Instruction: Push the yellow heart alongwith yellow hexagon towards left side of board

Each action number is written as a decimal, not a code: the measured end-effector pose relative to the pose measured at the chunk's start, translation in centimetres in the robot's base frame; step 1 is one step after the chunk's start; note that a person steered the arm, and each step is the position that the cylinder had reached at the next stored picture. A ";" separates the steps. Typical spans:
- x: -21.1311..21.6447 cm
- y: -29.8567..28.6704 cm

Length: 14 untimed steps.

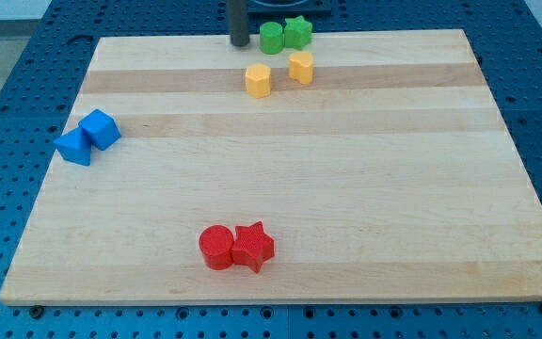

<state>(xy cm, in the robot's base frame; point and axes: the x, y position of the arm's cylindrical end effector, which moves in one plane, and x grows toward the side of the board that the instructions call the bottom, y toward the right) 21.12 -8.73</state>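
The yellow hexagon [258,80] lies near the view's top, just left of centre. The yellow heart [300,67] sits a short way to its upper right, a small gap between them. My tip [241,42] rests at the board's top edge, up and left of the hexagon and apart from both yellow blocks. It stands just left of the green circle [271,38].
A green star [297,31] touches the green circle at the top edge, just above the yellow heart. A blue triangle [73,147] and blue cube [100,128] sit together at the left edge. A red circle [216,248] and red star [252,247] touch near the bottom.
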 end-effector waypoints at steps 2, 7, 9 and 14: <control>4.8 -2.2; 3.3 5.8; 2.6 16.0; 8.9 3.0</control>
<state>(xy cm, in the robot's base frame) 30.02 -5.75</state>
